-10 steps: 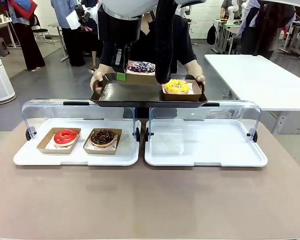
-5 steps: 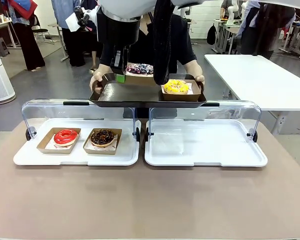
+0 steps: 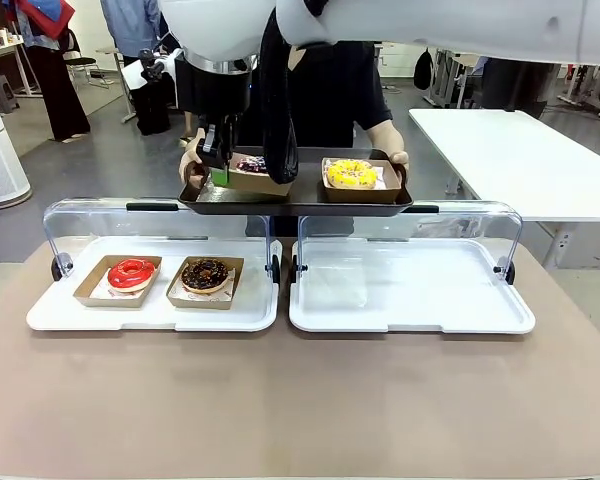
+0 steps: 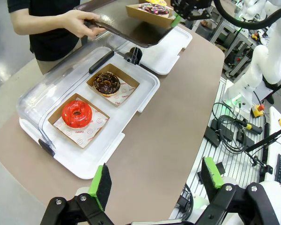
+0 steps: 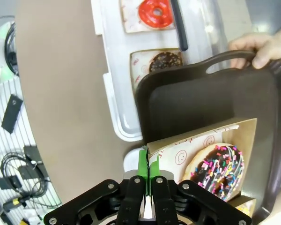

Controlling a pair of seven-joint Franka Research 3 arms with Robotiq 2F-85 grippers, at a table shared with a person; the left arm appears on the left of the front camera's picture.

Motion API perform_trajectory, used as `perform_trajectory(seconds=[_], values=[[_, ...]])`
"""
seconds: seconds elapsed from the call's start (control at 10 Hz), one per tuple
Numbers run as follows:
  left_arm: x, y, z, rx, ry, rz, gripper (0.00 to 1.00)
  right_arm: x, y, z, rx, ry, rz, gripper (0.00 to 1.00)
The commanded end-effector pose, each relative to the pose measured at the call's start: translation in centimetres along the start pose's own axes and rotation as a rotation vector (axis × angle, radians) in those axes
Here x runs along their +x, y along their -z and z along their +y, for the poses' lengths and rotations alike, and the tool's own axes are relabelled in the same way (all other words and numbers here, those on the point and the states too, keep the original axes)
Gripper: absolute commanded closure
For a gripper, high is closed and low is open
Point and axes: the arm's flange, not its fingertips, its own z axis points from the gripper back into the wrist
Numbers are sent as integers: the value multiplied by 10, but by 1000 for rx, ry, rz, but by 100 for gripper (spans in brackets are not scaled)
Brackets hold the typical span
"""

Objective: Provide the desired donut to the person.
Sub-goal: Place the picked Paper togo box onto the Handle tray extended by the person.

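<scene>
While the right gripper (image 5: 148, 164) pinches its box edge, the choc sprinkle donut (image 5: 218, 168) sits over the dark tray (image 5: 192, 101); bare tray at 12 o'clock. Left gripper (image 4: 157, 180) fingers spread, nothing held.

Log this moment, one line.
right gripper: shut on sprinkle donut box | box over dark tray | person's hand holds tray | left gripper: open, idle

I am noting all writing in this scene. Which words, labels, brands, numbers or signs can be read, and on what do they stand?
None can be read.
Paper liner under the red donut: small red printed marks, too small to read.
Paper liner under the chocolate donut: the same, too small.
Liner in the sprinkle donut's box: round face-like signs and faint letters, blurred.
</scene>
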Motion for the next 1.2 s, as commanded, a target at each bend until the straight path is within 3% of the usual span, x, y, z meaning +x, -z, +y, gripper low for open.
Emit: perform_trajectory(seconds=[0.0, 1.1], values=[[-1, -1, -1, -2, 5, -7, 0, 21, -5, -15, -33, 59, 35, 99], [-1, -1, -1, -2, 5, -7, 0, 17, 24, -63, -25, -30, 73, 99]])
